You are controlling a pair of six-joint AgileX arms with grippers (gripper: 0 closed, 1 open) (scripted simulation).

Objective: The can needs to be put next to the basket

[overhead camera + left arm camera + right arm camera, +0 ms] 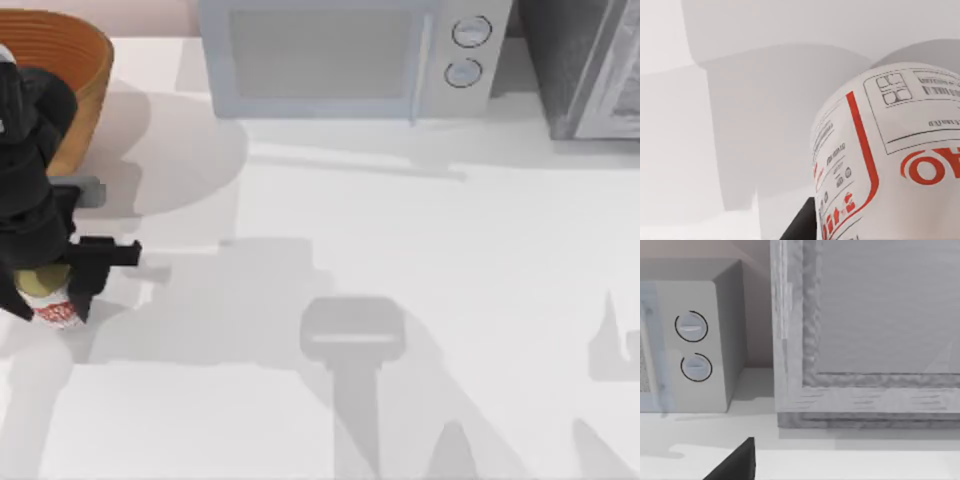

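One can point(55, 308) sits at the counter's point(420, 280) left edge, clamped in our left claw point(62, 285), just in front of the basket point(70, 60) in the far-left corner.

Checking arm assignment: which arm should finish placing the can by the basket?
Left. Its gripper is at the small white red-labelled can at the table's left edge, with the large orange-brown woven basket just behind. In the right wrist view there is the grey microwave, far from both.
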